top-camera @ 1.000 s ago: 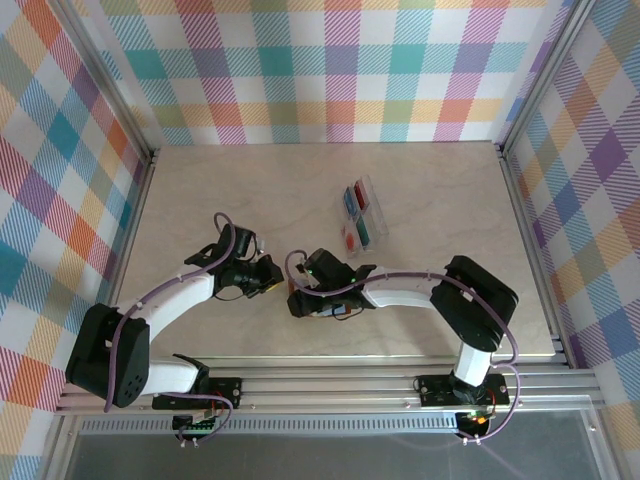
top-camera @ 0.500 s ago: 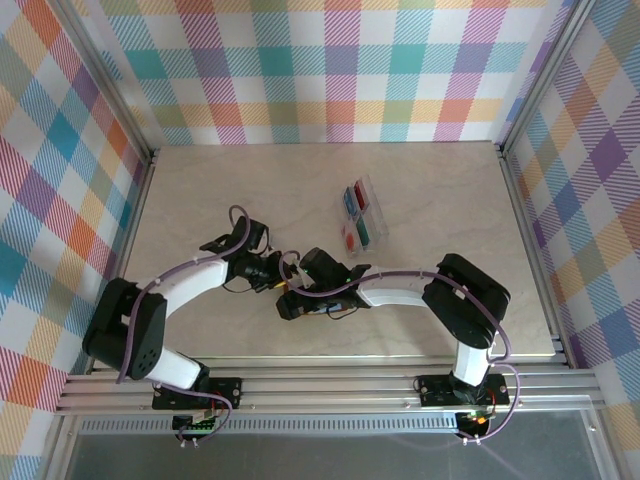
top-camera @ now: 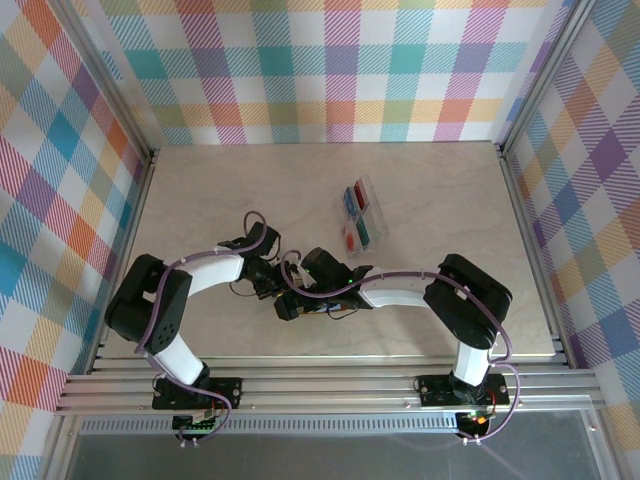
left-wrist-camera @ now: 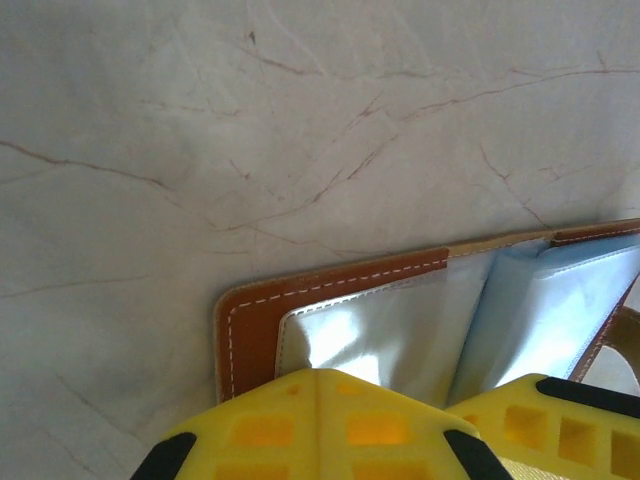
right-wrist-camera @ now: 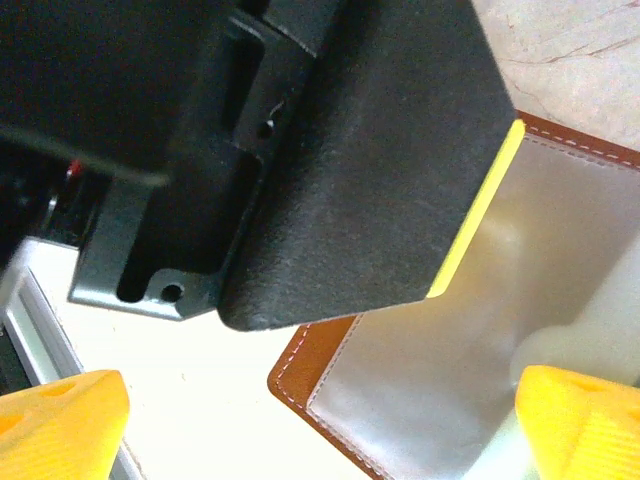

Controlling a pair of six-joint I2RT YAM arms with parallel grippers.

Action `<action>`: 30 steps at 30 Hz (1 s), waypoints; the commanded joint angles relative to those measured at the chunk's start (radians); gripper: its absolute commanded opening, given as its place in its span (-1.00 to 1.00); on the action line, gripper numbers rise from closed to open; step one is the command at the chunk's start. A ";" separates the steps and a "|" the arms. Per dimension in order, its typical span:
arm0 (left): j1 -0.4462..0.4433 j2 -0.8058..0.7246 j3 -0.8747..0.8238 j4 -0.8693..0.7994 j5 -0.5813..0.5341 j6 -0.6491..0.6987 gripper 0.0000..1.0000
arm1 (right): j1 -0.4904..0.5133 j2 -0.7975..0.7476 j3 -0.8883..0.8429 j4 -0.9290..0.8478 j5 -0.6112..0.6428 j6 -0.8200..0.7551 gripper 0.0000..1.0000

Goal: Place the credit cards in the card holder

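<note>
Top view: both arms reach in to one spot on the surface (left-wrist-camera: 300, 120). The left gripper (top-camera: 270, 283) and right gripper (top-camera: 290, 303) are just beside each other, the right one slightly nearer the arm bases.

Left wrist view: the card holder (left-wrist-camera: 250, 330) lies open directly under and ahead of the left gripper (left-wrist-camera: 455, 402). Its brown stitched edge is flat on the surface and the clear pockets (left-wrist-camera: 380, 330) face up. The yellow fingers (left-wrist-camera: 310, 425) are drawn narrow, nearly meeting. A pocket leaf runs down to the seam between them. Cannot tell whether the leaf is actually pinched.

Right wrist view: the right gripper (right-wrist-camera: 320, 395) is spread wide, one yellow fingertip (right-wrist-camera: 60, 415) on each side of the frame. A corner of the card holder (right-wrist-camera: 300, 372) and a glossy pocket lie between and below the tips. Just ahead of this gripper, the left gripper's black finger with its yellow pad edge (right-wrist-camera: 470, 210) lies over the pocket.

The credit cards (top-camera: 353, 237), red, blue and teal, sit in a clear tray (top-camera: 378, 203) beyond both grippers, off toward the right arm's side and well apart from them. No card is in either gripper.
</note>
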 commanded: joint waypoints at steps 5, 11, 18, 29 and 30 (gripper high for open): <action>-0.047 0.058 0.003 -0.058 -0.110 0.034 -0.91 | -0.001 -0.064 -0.029 -0.043 -0.006 -0.025 0.99; -0.076 0.055 -0.005 -0.065 -0.172 0.035 -0.93 | -0.018 -0.164 -0.039 -0.113 0.049 -0.029 0.99; -0.090 0.034 -0.017 -0.064 -0.229 0.030 -0.93 | -0.083 -0.382 -0.024 -0.309 0.209 -0.054 1.00; -0.142 0.021 -0.007 -0.073 -0.262 0.027 -0.93 | -0.373 -0.343 0.202 -0.552 0.367 -0.147 0.65; -0.146 0.012 -0.006 -0.078 -0.271 0.030 -0.93 | -0.382 -0.320 0.224 -0.557 0.365 -0.159 0.59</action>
